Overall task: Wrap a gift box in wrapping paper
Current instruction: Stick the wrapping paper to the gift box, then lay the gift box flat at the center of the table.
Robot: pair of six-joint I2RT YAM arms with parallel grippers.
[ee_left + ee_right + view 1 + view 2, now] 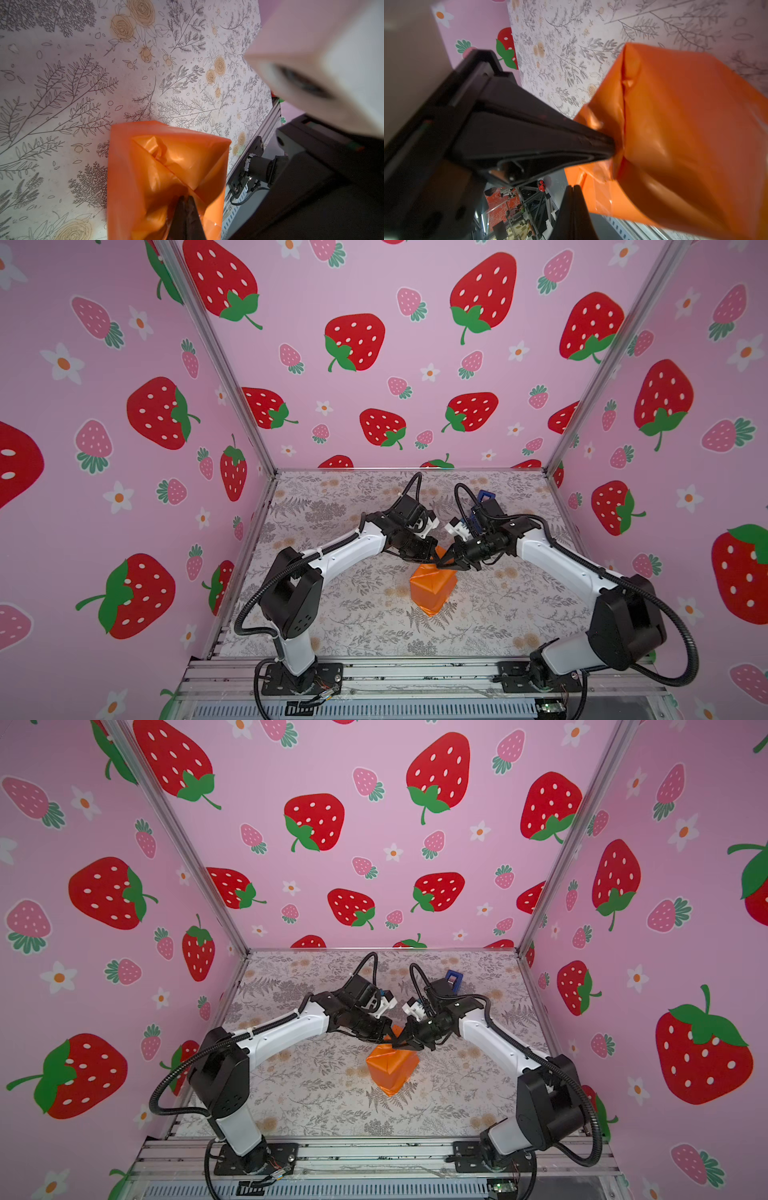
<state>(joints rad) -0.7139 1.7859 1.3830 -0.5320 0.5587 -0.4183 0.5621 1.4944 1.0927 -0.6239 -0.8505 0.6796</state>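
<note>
Since glossy orange wrapping paper point(432, 591) hides the gift box, only the far-end flap point(439, 552) looks unsecured, with left gripper point(185, 200) closed on it and right gripper point(572, 192) closed beside it.

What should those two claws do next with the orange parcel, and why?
Probably press the wrapping paper down flat at its far end. The left gripper and right gripper are both shut there, and the folds look loose and raised.

A robot lab test booth: aluminium frame point(415, 674), strawberry-print walls point(291, 294), floral table covering point(353, 635).
</note>
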